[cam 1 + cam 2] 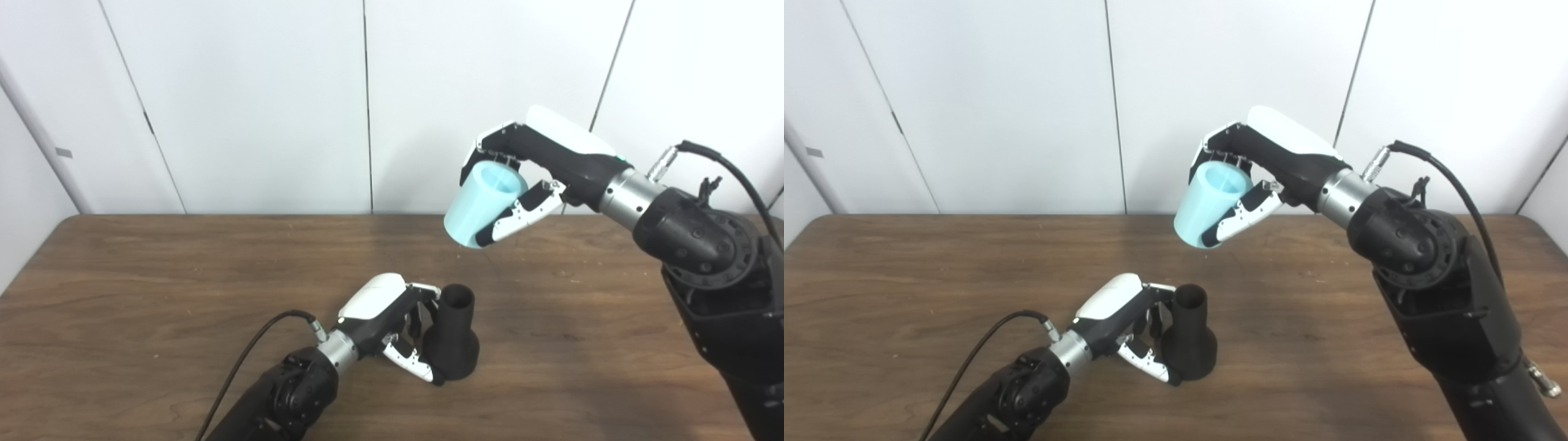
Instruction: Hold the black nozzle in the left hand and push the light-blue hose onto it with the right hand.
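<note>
The black nozzle point(454, 334) stands upright on the wooden table point(153, 294), wide base down, narrow open neck up. My left hand point(395, 331) is at its left side, fingers curled around the neck and thumb against the base. My right hand point(520, 177) is raised well above the table, up and right of the nozzle, and is shut on the light-blue hose piece point(484, 205), a short tapered tube held tilted with one open end facing up and right. The hose is clear of the nozzle. Both also show in the right eye view: nozzle point(1189, 343), hose point(1211, 205).
The table's back edge meets a white panelled wall point(275, 104). A black cable point(245, 361) trails from the left wrist over the table. The bulky right forearm point(704, 245) hangs over the table's right side.
</note>
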You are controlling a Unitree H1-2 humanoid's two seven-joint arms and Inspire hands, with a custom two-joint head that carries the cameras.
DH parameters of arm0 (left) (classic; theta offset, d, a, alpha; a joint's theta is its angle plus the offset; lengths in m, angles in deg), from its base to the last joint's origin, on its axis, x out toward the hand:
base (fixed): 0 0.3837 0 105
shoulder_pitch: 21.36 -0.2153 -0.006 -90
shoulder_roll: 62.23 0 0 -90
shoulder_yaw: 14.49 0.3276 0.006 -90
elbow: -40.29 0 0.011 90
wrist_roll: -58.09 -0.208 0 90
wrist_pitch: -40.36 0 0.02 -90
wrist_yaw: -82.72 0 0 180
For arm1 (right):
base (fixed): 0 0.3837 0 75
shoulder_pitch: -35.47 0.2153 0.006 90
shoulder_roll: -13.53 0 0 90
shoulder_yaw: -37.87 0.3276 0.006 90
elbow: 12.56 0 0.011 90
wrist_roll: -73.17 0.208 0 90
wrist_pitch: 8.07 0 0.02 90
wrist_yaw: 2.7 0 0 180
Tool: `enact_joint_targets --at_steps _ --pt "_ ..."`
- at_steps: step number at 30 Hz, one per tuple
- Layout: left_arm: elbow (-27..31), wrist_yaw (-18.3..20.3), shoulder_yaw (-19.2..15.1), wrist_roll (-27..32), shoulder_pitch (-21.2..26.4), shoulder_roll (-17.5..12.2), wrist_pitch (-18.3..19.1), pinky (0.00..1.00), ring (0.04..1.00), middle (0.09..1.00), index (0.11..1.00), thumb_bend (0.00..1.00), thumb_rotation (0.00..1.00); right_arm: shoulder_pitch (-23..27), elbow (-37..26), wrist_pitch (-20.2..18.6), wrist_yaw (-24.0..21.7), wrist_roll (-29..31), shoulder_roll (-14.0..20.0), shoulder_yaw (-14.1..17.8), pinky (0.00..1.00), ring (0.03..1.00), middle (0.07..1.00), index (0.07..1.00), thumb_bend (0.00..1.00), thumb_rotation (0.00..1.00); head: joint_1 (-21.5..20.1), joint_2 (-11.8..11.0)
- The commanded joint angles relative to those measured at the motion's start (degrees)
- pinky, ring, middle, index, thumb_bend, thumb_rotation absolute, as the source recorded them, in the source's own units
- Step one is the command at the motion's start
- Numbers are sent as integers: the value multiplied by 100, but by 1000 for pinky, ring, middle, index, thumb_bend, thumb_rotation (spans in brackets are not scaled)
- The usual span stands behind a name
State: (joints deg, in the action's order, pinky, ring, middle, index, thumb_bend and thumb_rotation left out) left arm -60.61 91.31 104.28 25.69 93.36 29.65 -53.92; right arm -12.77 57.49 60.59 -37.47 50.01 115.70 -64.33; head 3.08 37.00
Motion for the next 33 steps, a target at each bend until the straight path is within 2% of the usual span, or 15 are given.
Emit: enact_joint_targets --at_steps 1,6,11,18,23,33 --pt "-223 390 222 -387 -253 -135 353 360 424 437 498 525 0 268 -142 -107 -99 -37 143 -39 340 468 490 483 501 0 -66 38" --pt "-194 349 207 -364 -275 -181 297 380 430 440 497 526 0 336 -198 -483 -471 -288 229 -293 340 455 492 494 501 0 -187 87" --pt "-190 362 199 -330 -267 -227 227 470 460 451 494 526 0 300 -223 -555 -842 -403 232 -316 344 448 489 497 502 0 -181 127" --pt "-142 412 192 -282 -258 -260 197 480 463 453 494 526 0 253 -196 -533 -983 -315 240 -430 353 453 489 484 503 0 -212 172" --pt "-151 416 200 -289 -238 -289 182 489 466 454 494 526 0 167 -165 -553 -1114 -481 208 -581 347 452 497 483 502 0 -240 184" --pt "-158 432 222 -290 -225 -275 191 491 466 452 495 526 0 56 -114 -555 -1057 -594 -86 -512 345 452 499 484 502 0 -232 175"
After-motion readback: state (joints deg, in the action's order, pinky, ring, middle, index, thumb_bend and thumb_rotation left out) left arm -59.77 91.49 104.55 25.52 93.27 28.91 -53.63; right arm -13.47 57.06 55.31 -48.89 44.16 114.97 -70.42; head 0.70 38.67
